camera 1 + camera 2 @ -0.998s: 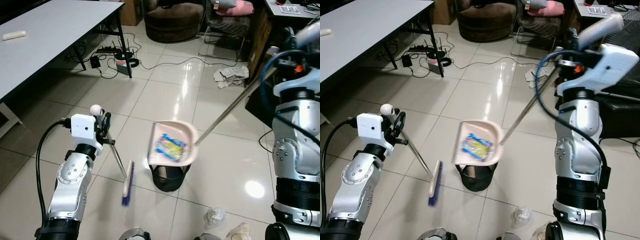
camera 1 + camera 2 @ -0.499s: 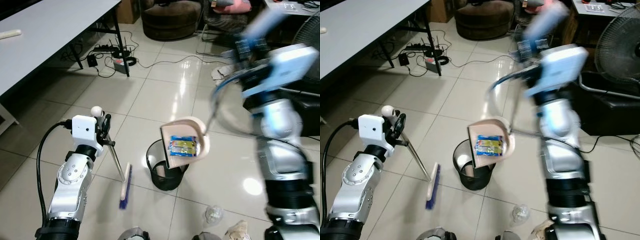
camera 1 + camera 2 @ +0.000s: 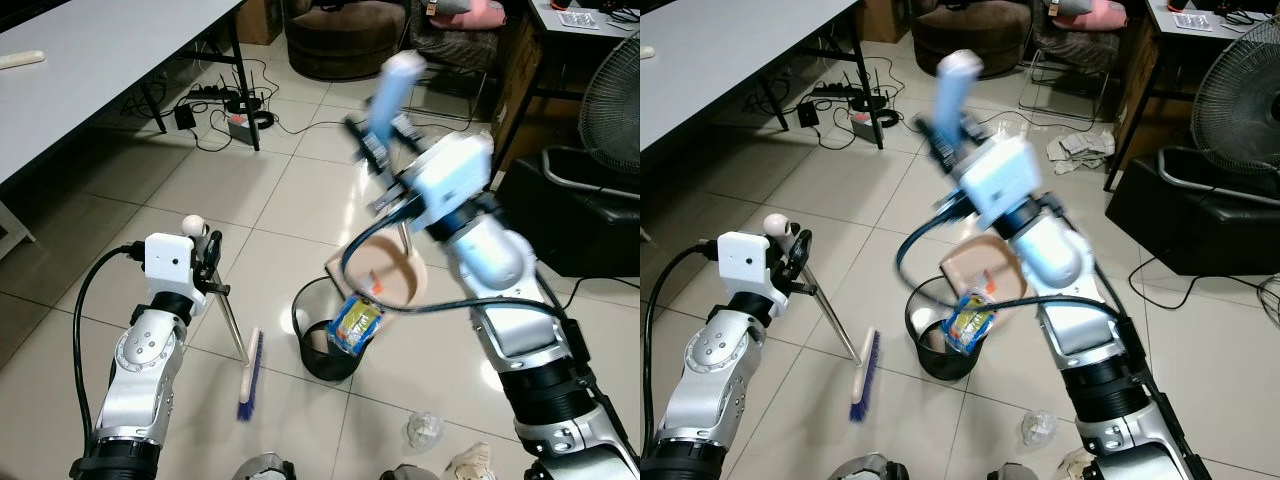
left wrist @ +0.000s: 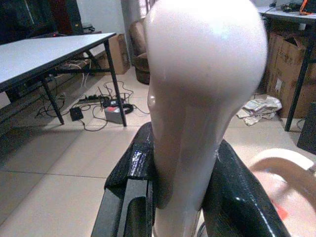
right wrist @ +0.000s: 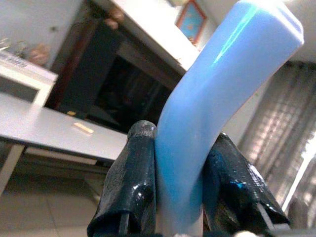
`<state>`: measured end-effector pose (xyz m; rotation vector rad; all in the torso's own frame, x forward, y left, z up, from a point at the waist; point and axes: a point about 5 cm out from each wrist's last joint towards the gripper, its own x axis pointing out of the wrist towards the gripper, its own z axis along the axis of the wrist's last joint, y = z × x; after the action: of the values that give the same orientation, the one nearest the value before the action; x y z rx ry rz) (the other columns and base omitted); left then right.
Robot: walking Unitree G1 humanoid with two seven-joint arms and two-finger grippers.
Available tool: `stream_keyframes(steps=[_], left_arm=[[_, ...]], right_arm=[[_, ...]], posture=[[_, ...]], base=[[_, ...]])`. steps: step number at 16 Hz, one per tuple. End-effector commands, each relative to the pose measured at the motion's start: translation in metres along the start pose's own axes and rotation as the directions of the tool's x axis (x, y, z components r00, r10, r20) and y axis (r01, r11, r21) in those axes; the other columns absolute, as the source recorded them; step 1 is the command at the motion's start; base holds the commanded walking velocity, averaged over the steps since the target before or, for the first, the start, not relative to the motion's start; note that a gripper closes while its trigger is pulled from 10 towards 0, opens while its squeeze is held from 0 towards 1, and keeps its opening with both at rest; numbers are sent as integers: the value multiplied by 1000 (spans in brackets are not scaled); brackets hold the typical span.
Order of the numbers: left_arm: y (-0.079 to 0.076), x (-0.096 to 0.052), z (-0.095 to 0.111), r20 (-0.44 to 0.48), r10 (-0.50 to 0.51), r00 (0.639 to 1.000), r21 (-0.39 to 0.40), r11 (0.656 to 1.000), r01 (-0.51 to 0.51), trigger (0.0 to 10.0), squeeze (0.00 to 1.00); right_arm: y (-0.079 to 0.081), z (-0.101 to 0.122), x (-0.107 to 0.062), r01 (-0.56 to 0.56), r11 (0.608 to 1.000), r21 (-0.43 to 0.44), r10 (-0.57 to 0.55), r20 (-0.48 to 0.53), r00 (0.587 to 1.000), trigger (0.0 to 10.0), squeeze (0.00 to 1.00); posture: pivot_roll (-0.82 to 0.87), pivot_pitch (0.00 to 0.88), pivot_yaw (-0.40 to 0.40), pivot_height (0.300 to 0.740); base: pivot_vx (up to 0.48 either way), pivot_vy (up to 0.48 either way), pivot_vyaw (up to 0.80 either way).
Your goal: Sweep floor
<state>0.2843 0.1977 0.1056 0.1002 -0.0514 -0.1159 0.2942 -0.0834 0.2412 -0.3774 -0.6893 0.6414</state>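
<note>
Pink dustpan hangs tipped over the black bin, a yellow-blue wrapper sliding off its lip. Right tool is clamped on the pan's blue handle; left tool grips the broom, bristles on the floor tiles.
</note>
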Motion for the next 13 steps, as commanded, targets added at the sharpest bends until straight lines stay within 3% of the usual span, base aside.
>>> stream_keyframes(steps=[1,3,5,7,9,11,13], left_arm=[[1,0,4,20,-7,1000,22,1000,6,10000,0],[-2,1,3,15,-26,1000,25,999,26,10000,0],[-7,3,3,11,-60,998,21,998,60,10000,0],[-8,3,1,6,-65,998,18,998,65,10000,0],[-12,2,-4,-11,-89,996,20,996,89,10000,0],[-12,3,-4,-10,-91,996,19,996,91,10000,0],[-16,5,-5,-13,-111,994,20,994,111,10000,0]], right_arm=[[-3,16,7,-15,998,-65,21,79,997,10000,0],[-11,26,10,13,995,-98,-2,115,993,10000,0],[-44,46,15,147,980,-134,-125,159,979,10000,0],[-53,49,13,168,971,-171,-143,151,978,10000,0],[-82,56,0,266,933,-242,-245,110,963,10000,0],[-93,59,-7,324,915,-243,-306,108,946,10000,0],[-136,44,-49,557,790,-256,-580,-19,814,10000,0]], posture=[[10,63,53,740],[5,62,57,740],[-26,53,72,740],[-39,49,74,740],[-61,41,74,740],[-68,39,73,740],[-65,35,62,740]], base=[[0,0,0],[0,0,0],[0,0,0],[0,0,0],[0,0,0],[0,0,0],[0,0,0]])
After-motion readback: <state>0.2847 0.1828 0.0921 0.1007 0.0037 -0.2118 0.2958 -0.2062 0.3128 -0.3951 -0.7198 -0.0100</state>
